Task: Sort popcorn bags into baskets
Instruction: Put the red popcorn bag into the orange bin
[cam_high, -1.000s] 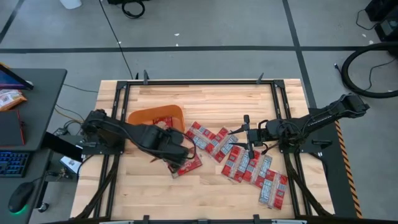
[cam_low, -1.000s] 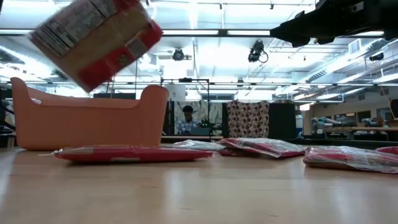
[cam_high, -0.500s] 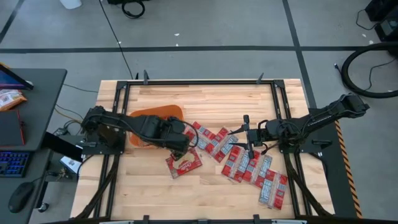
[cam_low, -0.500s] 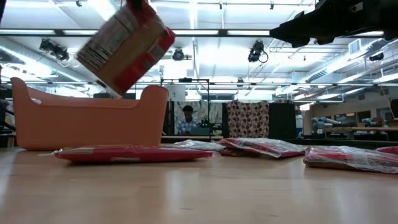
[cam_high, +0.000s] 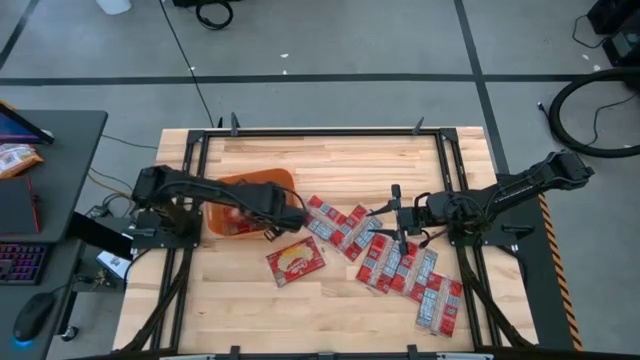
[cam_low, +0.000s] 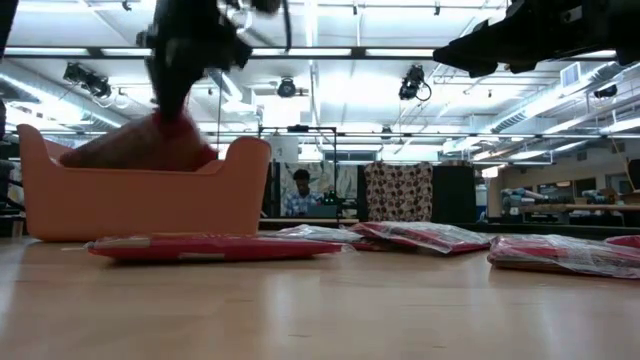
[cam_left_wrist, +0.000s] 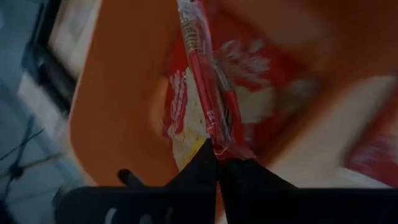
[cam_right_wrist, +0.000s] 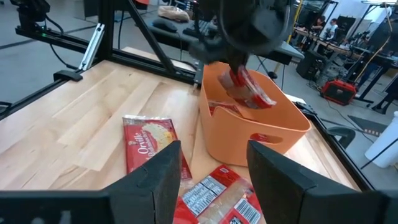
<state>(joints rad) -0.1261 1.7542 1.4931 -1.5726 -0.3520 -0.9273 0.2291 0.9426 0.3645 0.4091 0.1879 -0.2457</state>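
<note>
The pale wood-plank desk (cam_high: 330, 300) carries a smooth, rounded orange tub (cam_high: 222, 207) left of centre in the high view. Glossy flat red popcorn bags (cam_high: 400, 265) lie scattered at centre and lower right. The left pincer (cam_high: 283, 213), arm stretched across the tub, is clamped on a red packet (cam_left_wrist: 208, 93) hanging into it, apparently edge-on. The right pincer (cam_right_wrist: 211, 168) hovers spread, empty.
</note>
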